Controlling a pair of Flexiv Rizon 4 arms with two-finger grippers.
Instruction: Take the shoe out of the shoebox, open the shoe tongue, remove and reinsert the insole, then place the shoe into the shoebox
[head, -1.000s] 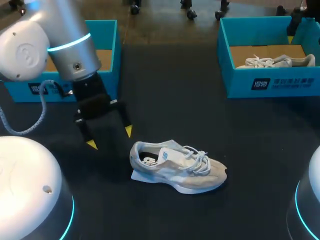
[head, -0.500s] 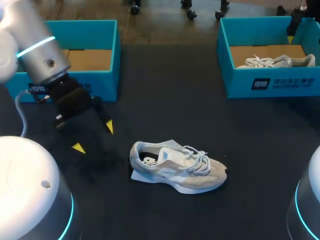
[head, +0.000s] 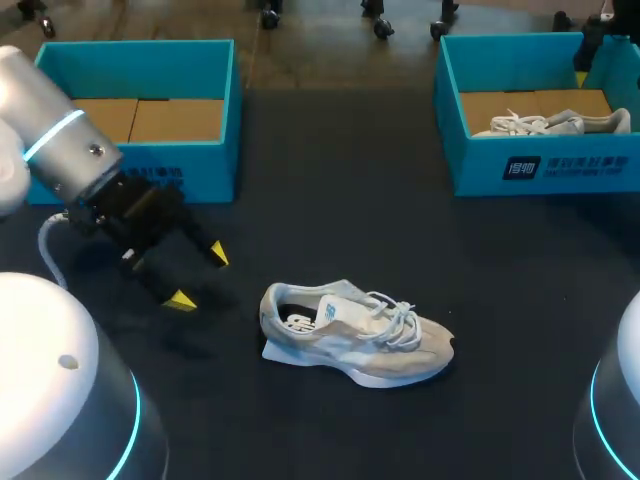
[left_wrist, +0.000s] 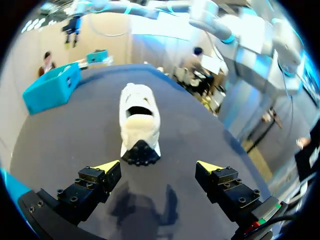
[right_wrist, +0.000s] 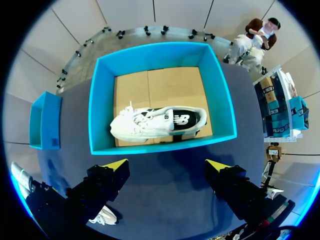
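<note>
The left shoebox (head: 232, 120) shows its brown cardboard floor. Just in front of it, the left gripper (head: 200, 277) hangs with fingers spread. The grey shoe (head: 352, 333) stands on the table (head: 330, 180) near the gripper, toe rightward. The right shoebox (head: 540, 165) holds another shoe (head: 555, 123) upright. The right gripper (right_wrist: 167, 167) hovers above it, fingers apart.

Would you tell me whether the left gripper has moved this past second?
Yes: the left gripper has drawn leftward, away from the unmoved shoe.
</note>
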